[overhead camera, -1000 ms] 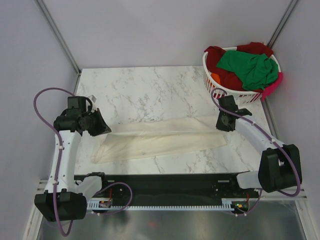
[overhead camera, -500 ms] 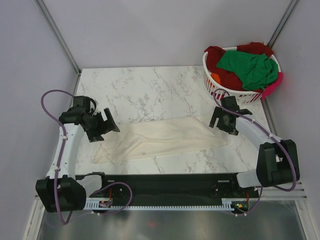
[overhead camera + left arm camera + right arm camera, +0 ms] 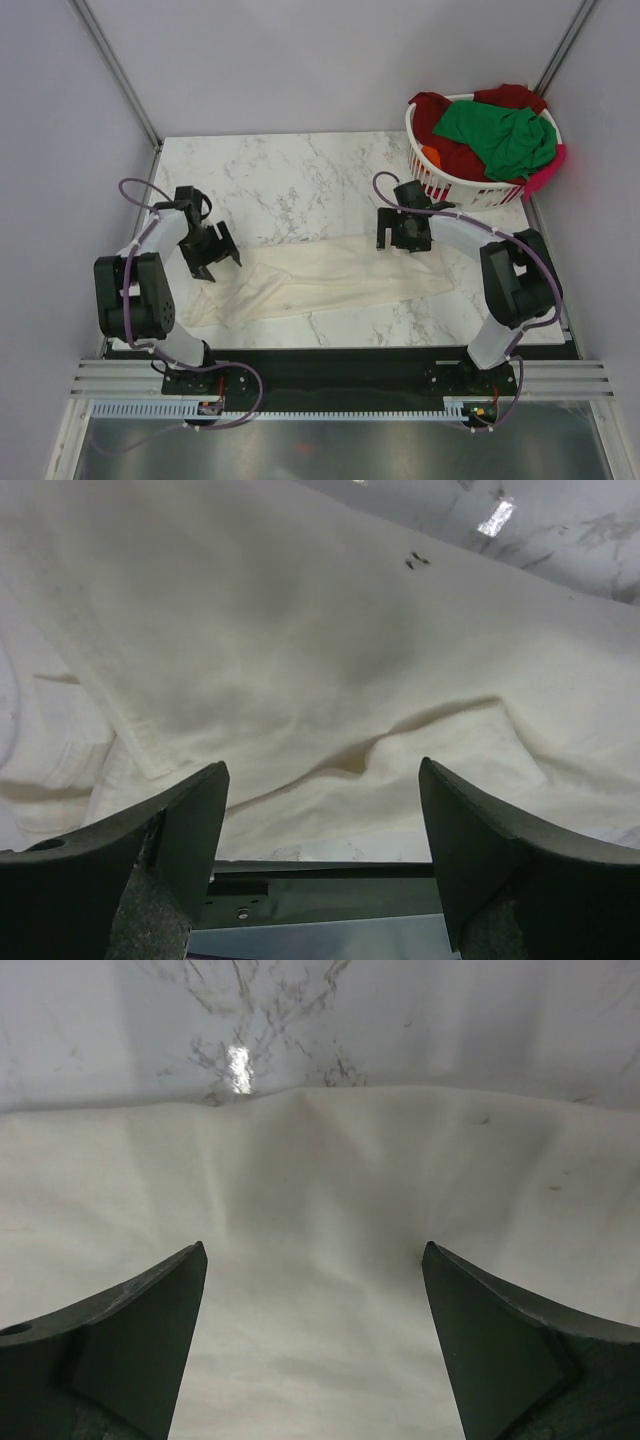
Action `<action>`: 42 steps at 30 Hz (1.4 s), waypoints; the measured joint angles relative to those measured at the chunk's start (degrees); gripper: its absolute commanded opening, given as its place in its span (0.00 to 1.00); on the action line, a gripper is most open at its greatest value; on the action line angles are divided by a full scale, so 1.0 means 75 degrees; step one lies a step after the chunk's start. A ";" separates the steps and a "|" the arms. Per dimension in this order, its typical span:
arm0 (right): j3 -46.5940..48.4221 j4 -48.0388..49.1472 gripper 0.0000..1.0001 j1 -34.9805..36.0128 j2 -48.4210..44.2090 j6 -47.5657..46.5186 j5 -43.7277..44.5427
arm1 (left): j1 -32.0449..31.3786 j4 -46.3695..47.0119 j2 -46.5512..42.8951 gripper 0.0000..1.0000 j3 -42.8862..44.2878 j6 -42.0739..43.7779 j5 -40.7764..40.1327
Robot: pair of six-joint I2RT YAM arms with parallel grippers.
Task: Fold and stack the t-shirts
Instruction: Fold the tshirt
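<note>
Marble table [image 3: 300,170] draped with cream t-shirt [image 3: 330,282], cloth laid just beneath left gripper [image 3: 215,257] and right gripper [image 3: 400,234], both jaws spread apart.

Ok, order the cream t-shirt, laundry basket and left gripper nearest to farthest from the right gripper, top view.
1. cream t-shirt, right beneath the right gripper.
2. laundry basket, back-right corner.
3. left gripper, over the shirt's left end.
</note>
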 measured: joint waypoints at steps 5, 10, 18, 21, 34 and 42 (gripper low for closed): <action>0.0003 0.0140 0.97 0.0055 0.0498 -0.0064 -0.0114 | -0.0102 0.0420 0.1224 0.82 0.0038 -0.0233 -0.0114; -0.0659 0.0871 0.98 0.0364 0.0149 0.0020 0.0073 | -0.0198 0.0006 0.2451 0.77 0.1148 -0.0455 -0.0326; -0.1912 0.2422 0.98 0.2002 -0.0647 0.1058 -0.0364 | -0.0300 -0.1075 0.5386 0.79 0.5849 -0.0688 -0.0338; -0.1848 0.2591 0.98 0.3348 -0.0580 0.1874 -0.0729 | -0.0420 -0.1373 0.7035 0.85 0.8891 -0.0761 0.0082; 0.1547 0.0050 0.98 0.6624 0.0411 0.2795 -0.1215 | -0.1749 0.2250 0.8606 1.00 1.1561 -0.0600 0.2282; 0.3075 -0.1160 0.98 0.5359 0.0131 0.1751 -0.0134 | -0.1582 0.2725 0.5082 1.00 0.9897 -0.0393 0.2168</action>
